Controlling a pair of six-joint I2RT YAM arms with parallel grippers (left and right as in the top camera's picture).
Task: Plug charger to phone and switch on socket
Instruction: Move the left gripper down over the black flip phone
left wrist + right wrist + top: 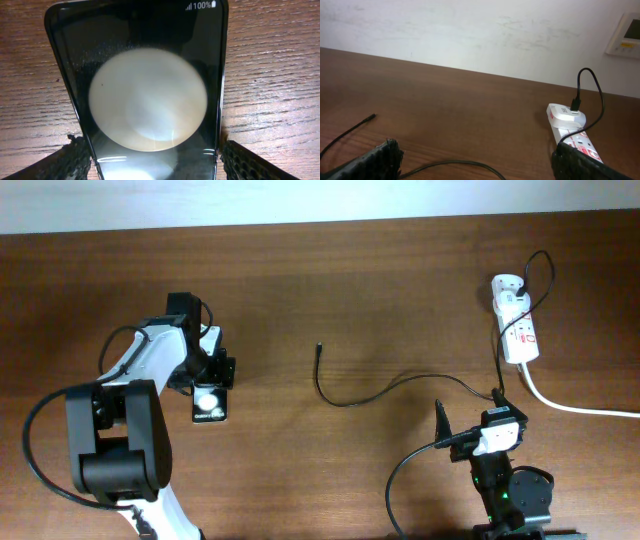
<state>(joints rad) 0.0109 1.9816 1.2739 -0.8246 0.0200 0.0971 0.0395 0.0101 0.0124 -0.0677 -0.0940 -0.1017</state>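
Observation:
The phone (209,406) is a black glossy slab with a white round spot, at the left of the table. In the left wrist view the phone (150,100) fills the frame and shows "100%" at its far end. My left gripper (208,385) has a finger against each long edge (152,162) and is shut on it. The charger cable (345,402) lies loose mid-table with its plug tip (318,347) free. It runs to a white adapter (508,286) on the socket (522,335). My right gripper (468,416) is open and empty above the cable (450,162).
A thick white cord (580,408) runs from the socket off the right edge. The socket (575,140) and adapter (567,115) lie just beyond my right finger. A white wall panel (625,35) hangs behind the table. Bare wood lies between the arms.

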